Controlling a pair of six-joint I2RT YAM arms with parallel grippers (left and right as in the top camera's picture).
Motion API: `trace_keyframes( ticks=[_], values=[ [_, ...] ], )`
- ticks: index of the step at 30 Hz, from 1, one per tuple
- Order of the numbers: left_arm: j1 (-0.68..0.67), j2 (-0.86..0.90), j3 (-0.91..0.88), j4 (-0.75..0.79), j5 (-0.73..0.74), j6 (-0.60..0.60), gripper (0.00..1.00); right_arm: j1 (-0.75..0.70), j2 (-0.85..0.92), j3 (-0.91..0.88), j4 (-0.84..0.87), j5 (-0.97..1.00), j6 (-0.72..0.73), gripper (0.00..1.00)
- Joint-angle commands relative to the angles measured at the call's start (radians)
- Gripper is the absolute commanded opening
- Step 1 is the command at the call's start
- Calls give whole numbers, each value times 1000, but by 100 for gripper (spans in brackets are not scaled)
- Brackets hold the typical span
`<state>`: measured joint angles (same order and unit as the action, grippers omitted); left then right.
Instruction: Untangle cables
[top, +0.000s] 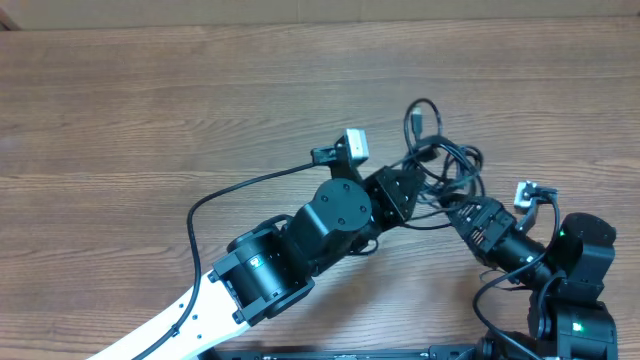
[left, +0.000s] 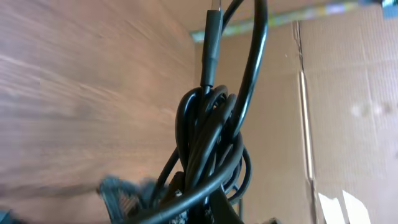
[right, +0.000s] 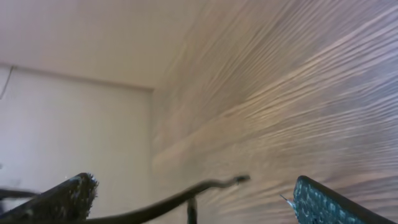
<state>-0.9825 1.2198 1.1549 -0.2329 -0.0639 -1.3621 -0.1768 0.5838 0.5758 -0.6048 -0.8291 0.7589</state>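
The cables (top: 445, 160) form a black knot right of the table's middle, with one loop reaching toward the far edge. My left gripper (top: 412, 192) is shut on the knot's near-left side. In the left wrist view the tangled cables (left: 208, 143) rise straight up from my gripper (left: 205, 208), with one plug-ended strand pointing upward. My right gripper (top: 458, 212) sits just below and right of the knot. In the right wrist view its fingers stand wide apart (right: 194, 186), and one thin strand (right: 180, 200) crosses the gap without being pinched.
The wooden table (top: 150, 100) stretches to the left and far side. The left arm's own thick cable (top: 230, 190) arcs across the table by its forearm. A cardboard wall (left: 348, 112) stands beyond the table's edge.
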Motion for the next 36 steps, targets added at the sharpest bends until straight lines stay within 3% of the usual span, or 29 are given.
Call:
trace_keyframes(
  ticks=[1,7,17,23,29,36],
  values=[
    [-6,-4,26,-3,-128,27,4,-3,-3,2,64,-217,-8,100],
    [-6,-4,26,-16,-116,26,4,-3,-3,2,181,-204,53,100],
    [-5,-4,26,-18,-232,27,4,-3,-3,2,147,-253,48,100],
    [-6,-4,26,-29,-197,24,4,-3,-3,2,181,-241,52,100],
    [-6,-4,26,-18,-78,23,4,-3,-3,2,180,-56,51,100],
    [-6,-4,26,2,172,-11,4,-3,-3,2,177,192,52,100]
  ],
)
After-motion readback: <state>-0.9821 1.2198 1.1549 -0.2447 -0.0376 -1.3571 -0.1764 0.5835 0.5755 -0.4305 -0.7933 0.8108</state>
